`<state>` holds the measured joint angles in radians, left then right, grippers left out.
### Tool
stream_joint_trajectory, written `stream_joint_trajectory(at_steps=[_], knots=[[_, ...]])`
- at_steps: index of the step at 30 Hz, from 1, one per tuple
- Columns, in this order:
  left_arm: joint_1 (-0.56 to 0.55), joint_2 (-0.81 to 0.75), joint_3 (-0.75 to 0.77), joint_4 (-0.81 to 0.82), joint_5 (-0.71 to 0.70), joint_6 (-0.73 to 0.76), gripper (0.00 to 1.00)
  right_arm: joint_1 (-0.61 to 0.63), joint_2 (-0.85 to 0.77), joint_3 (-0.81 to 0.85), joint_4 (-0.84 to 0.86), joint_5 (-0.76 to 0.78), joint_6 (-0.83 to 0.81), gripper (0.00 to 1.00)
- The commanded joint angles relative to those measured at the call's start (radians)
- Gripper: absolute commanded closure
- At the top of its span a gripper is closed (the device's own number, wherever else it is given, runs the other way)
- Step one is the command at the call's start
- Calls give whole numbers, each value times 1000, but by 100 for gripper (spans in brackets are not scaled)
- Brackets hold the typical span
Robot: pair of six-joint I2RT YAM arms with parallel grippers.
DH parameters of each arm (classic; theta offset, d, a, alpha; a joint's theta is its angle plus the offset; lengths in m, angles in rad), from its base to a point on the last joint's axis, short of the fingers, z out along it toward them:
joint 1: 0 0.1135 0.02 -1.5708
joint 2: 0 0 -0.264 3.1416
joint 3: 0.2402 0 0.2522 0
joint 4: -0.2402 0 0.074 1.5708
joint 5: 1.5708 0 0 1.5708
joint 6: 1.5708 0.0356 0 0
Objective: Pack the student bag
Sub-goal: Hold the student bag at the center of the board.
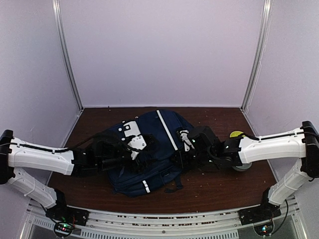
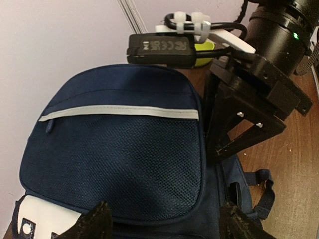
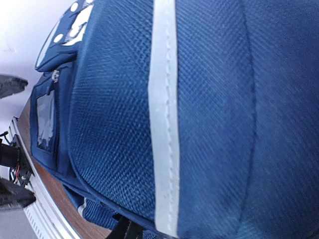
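The student bag (image 1: 154, 149), navy with a thin white stripe, lies flat in the middle of the brown table (image 1: 219, 189). My left gripper (image 1: 135, 148) hovers over its left part by the white buckle patches (image 1: 131, 127). In the left wrist view it (image 2: 167, 226) is open, with both dark fingertips (image 2: 94, 224) spread wide above the mesh front pocket (image 2: 119, 159). My right gripper (image 1: 185, 144) presses against the bag's right edge. The right wrist view is filled by the bag's fabric (image 3: 114, 124) and stripe (image 3: 164, 124), and a dark fingertip of that gripper shows at the bottom edge.
A yellow-green object (image 1: 235, 134) sits behind my right forearm, and a grey round thing (image 1: 242, 167) lies under it. Pale walls close in the back and sides. A metal rail (image 1: 149, 224) runs along the near table edge. A dark strap (image 1: 172, 186) trails from the bag's front.
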<state>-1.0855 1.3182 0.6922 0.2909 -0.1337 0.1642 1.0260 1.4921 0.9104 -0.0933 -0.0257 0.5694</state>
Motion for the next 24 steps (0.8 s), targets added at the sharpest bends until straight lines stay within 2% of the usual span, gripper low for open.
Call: stream_joint_trajectory(at_steps=[1, 3, 7, 9, 14, 17, 20, 22, 24], knots=[[4, 24, 8, 82, 6, 64, 25, 4, 65, 66, 26, -14, 6, 69], [4, 43, 14, 88, 11, 84, 29, 4, 74, 77, 27, -20, 7, 73], [3, 118, 102, -21, 8, 127, 39, 2, 57, 87, -1, 21, 5, 94], [2, 126, 103, -2, 43, 149, 40, 2, 39, 80, -27, 32, -1, 100], [2, 125, 38, 138, 110, 239, 40, -5, -6, 42, -65, 26, -18, 100], [2, 193, 111, 45, 99, 281, 39, -9, -10, 44, -88, 4, -34, 100], [-1, 220, 157, -47, 169, 309, 35, -9, -19, 54, -116, -10, -51, 100], [-2, 215, 136, -16, 181, 316, 34, -10, -27, 52, -120, -17, -56, 100], [-2, 218, 122, 13, 125, 315, 34, -12, -29, 50, -119, -35, -62, 100]])
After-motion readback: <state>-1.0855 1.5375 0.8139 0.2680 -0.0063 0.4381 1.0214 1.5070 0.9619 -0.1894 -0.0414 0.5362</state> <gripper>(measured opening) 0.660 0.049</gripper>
